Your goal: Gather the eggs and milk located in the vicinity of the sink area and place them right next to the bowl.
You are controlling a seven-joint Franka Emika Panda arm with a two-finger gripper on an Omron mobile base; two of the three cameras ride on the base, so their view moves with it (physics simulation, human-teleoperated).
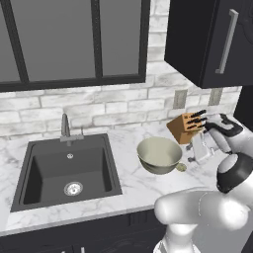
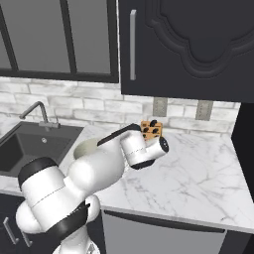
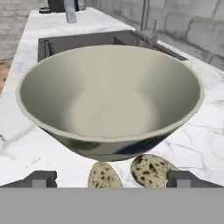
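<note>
Bowl (image 3: 111, 98) at centre of hand view, beige-olive outside, paler inside, standing upright on white marble counter (image 3: 205, 144). Two speckled eggs (image 3: 127, 173) at lower centre of that frame, lying on the counter just beside the bowl's base, side by side between the two dark fingertips (image 3: 39, 178). Gripper (image 3: 111, 179) wide open, fingertips well apart at lower left and lower right, closed on nothing. Sink (image 1: 69, 170) at left of left base view, dark grey basin with round drain and slim faucet (image 1: 65, 126) behind. Bowl (image 1: 159, 154) right of the sink there, knife block (image 1: 185, 127) beyond it. Egg (image 1: 181, 167) just right of the bowl. Milk not made out.
</note>
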